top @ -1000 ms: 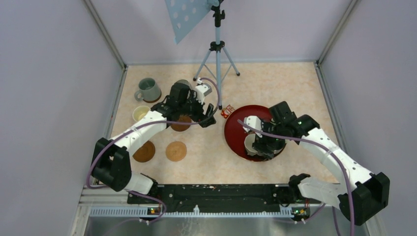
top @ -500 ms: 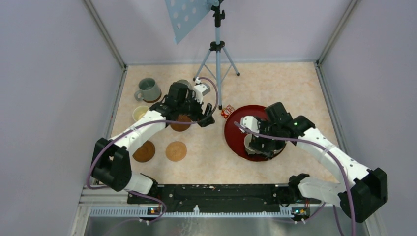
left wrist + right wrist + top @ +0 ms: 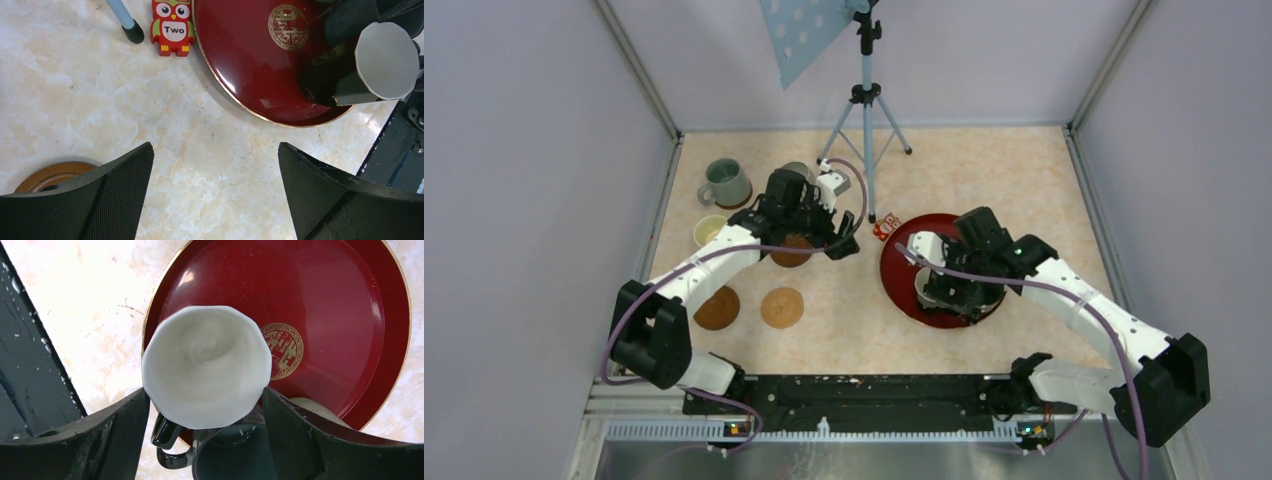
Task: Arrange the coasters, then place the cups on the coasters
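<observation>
On the right half of the bench (image 3: 984,170) lies a red tray (image 3: 350,315) with a gold mark in its middle. A dark mug (image 3: 235,460) stands close against the white cup (image 3: 207,365), with its handle toward one finger. A pale cup (image 3: 312,407) shows just behind the other finger. These two crowd the place around the right pincer (image 3: 205,392). Near the far rim of the tray there are an owl toy (image 3: 172,20) and a tripod foot (image 3: 132,32).

The white cup sits between the fingers of the right pincer, over the near edge of the tray. Both fingers lie against its sides, so the pincer is pinching it. Whether its base touches the tray I cannot tell.

The left pincer (image 3: 215,150) is spread wide over the bare bench, with one coaster (image 3: 50,175) just beside its finger. Two more coasters (image 3: 717,308) (image 3: 782,307) lie nearer the arms. A grey-green mug (image 3: 724,183) and a cream cup (image 3: 711,230) stand at the left side, well apart from the tray.
</observation>
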{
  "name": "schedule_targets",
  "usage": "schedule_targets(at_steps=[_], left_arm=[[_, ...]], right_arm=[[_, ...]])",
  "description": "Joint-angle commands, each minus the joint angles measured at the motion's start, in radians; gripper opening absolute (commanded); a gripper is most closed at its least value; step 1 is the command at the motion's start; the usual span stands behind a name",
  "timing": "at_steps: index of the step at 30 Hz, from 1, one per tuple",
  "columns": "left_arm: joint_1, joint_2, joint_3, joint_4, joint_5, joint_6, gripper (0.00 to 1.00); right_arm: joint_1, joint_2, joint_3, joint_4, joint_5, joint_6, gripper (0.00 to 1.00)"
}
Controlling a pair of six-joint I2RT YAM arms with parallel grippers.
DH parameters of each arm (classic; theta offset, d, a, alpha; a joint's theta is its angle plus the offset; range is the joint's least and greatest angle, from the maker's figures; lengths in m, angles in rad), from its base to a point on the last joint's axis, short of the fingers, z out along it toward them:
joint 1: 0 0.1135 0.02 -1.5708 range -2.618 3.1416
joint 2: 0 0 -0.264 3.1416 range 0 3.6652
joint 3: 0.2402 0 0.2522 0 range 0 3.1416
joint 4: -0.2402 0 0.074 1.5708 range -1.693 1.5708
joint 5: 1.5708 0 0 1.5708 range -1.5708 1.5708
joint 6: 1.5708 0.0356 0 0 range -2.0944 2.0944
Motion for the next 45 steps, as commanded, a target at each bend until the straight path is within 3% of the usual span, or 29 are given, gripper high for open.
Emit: schedule_targets(at_steps=[1,10,22,30,34,39,45], left_arm=[[0.007,-0.041,-0.02,0.031,0.01,-0.008,0.99],[0.01,-0.048,-0.024,0.031,0.03,0.005,0.99],[0.007,-0.061,-0.002,-0.023,0.071,0.064,0.99],[-0.002,-0.079,0.067,-0.099,0.104,0.176,0.99],[-0.104,-0.096,0.137,-0.152,0.082,0.304,0.99],[-0.342,-0.09,0.224,-0.23,-0.019,0.494,0.99],[-0.582,0.082,0.408,-0.375,-0.126,0.668,0.9]], right_arm=[[0.013,0.027,-0.024,0.049,0.055,0.077,0.77],[0.014,0.014,-0.028,0.08,0.054,0.167,0.75],[0.019,-0.056,-0.023,0.032,0.003,0.162,0.88],[0.019,-0.104,0.023,0.05,-0.024,0.188,0.91],[-0.029,-0.152,0.061,0.093,-0.09,0.246,0.91],[-0.259,-0.165,0.092,0.179,-0.271,0.338,0.91],[-0.45,-0.058,0.117,0.191,-0.344,0.387,0.9]])
